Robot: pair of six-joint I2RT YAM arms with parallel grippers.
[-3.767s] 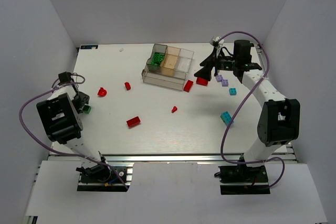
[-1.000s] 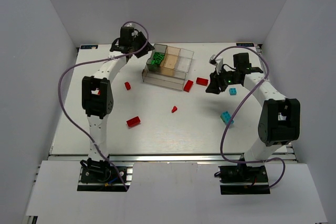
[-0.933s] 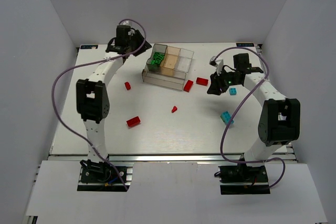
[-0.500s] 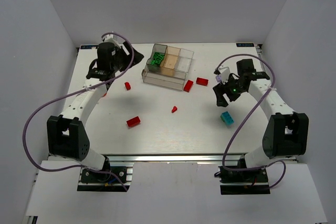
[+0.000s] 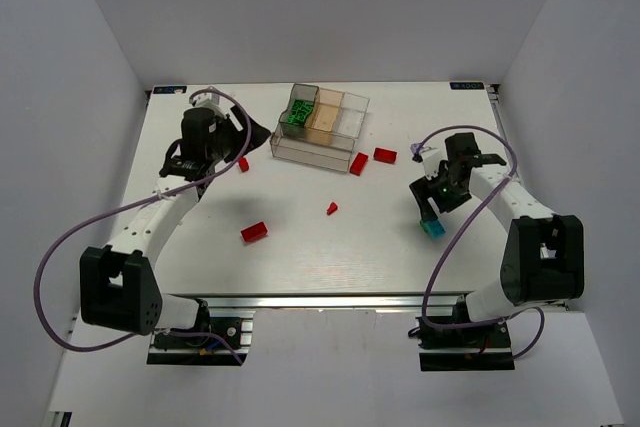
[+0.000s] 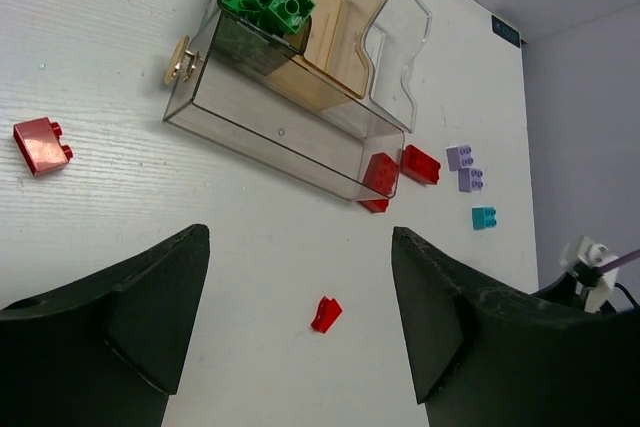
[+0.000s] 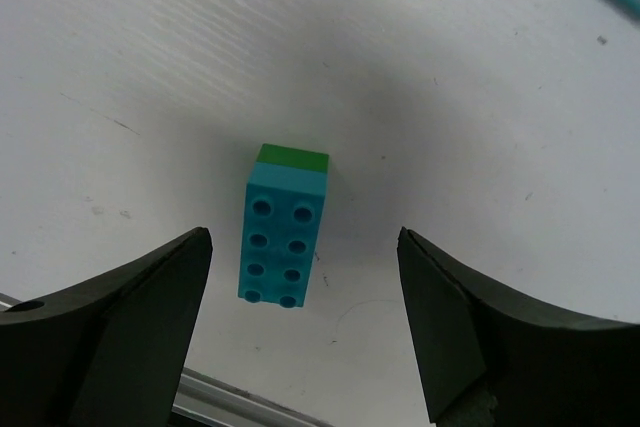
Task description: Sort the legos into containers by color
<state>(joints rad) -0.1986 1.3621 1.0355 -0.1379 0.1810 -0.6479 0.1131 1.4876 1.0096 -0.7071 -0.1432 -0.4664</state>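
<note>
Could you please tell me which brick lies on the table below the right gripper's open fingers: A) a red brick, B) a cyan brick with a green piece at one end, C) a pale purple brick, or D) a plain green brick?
B: the right wrist view shows a cyan brick with a green end lying on the table, framed by the spread fingers of the right gripper.

Our left arm [image 5: 150, 217] and right arm [image 5: 497, 185] wear white shells with black joint housings. Lilac cables [image 5: 40, 282] loop back from behind the left gripper [image 5: 250, 135] and right gripper [image 5: 430, 209]. Our fingers [image 6: 130, 317] are matte black wedges.
</note>
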